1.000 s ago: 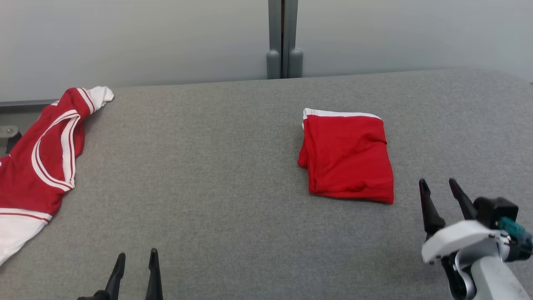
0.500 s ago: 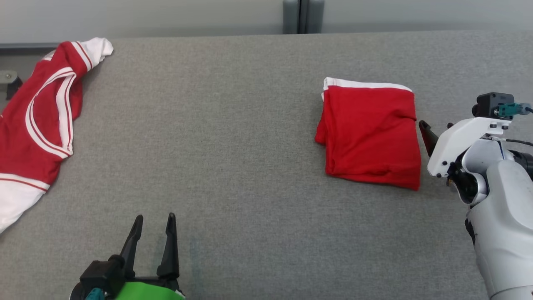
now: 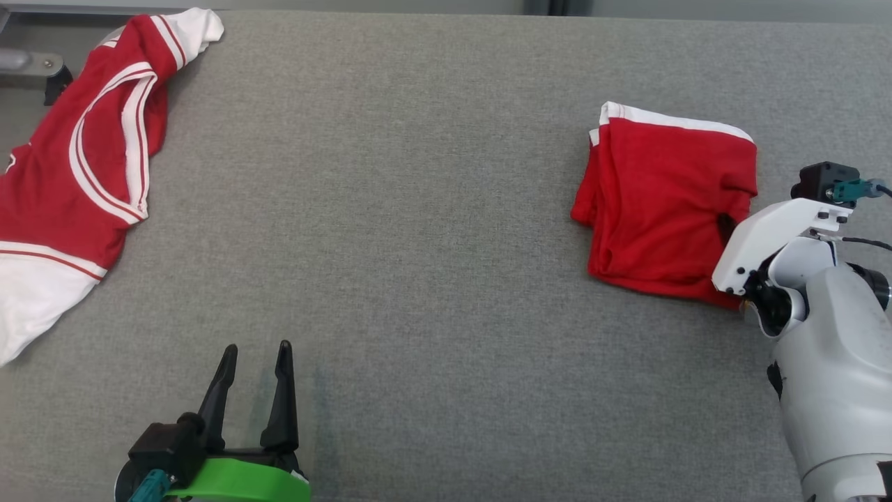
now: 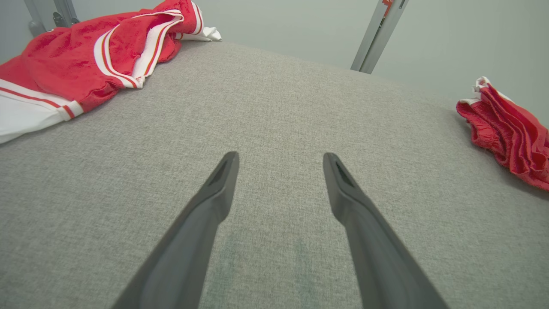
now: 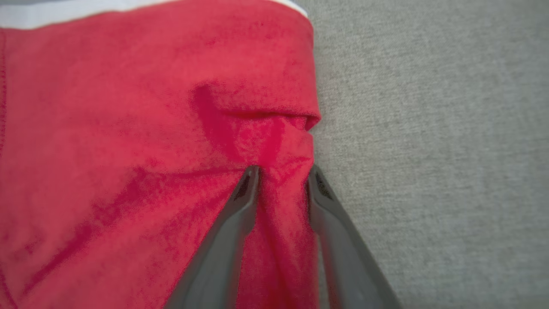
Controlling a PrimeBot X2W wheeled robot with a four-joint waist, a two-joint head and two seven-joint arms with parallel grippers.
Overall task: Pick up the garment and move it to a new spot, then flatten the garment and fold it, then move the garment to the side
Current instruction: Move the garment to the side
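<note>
Pinching the folded garment [image 3: 662, 202], right gripper [image 5: 281, 174] has one fingertip hidden behind its wrist in head view; left gripper [image 3: 254, 348] gapes.

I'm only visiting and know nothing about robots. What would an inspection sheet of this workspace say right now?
Surface: grey cloth-covered table, flat.
Job's things: folded red garment with white trim, lying on the right.
Clutter: unfolded red-and-white jersey at the left edge.
Tools: left tool open over bare table; right tool pinching a ridge at the folded red garment's edge.
Cables: thin dark cable at the right wrist.
Surroundings: pale wall, grey post.
</note>
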